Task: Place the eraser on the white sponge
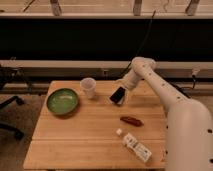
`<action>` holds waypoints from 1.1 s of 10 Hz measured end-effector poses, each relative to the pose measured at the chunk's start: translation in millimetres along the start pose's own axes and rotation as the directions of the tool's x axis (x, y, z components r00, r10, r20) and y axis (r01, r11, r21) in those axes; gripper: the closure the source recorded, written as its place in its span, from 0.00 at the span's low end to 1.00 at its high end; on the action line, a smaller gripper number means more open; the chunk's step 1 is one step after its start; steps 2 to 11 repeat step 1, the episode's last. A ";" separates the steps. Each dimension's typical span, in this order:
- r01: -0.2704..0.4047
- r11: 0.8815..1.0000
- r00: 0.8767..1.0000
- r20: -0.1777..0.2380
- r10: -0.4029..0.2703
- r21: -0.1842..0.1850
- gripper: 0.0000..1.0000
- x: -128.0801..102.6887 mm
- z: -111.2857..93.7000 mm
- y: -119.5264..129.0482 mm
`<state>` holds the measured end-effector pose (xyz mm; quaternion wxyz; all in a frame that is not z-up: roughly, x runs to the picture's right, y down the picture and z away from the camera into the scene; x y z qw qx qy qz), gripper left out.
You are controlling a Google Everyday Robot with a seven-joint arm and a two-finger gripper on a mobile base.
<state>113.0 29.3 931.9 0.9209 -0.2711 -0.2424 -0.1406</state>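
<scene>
My gripper [120, 93] is at the back middle of the wooden table [85, 135], a little above the tabletop at the end of the white arm [160, 90]. A dark, flat, tilted object [118, 95], probably the eraser, is right at the gripper. A thin white edge [112, 99] shows along its lower left side and may be the white sponge. Most of that white thing is hidden by the dark object and the gripper. I cannot tell whether the dark object rests on it or is held.
A white cup [88, 87] stands just left of the gripper. A green bowl [62, 101] sits at the left. A reddish-brown oblong item [131, 120] and a white bottle [136, 146] lie toward the front right. The arm's body [190, 135] fills the right side.
</scene>
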 end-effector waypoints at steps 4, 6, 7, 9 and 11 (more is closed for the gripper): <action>0.016 1.000 1.000 0.004 -0.016 -0.016 0.20 -3.0 -0.9 -1.8; 0.016 1.000 1.000 0.004 -0.016 -0.016 0.20 -3.0 -0.9 -1.8; 0.016 1.000 1.000 0.004 -0.016 -0.016 0.20 -3.0 -0.9 -1.8; 0.016 1.000 1.000 0.004 -0.016 -0.016 0.20 -3.0 -0.9 -1.8; 0.016 1.000 1.000 0.004 -0.016 -0.016 0.20 -3.0 -0.9 -1.8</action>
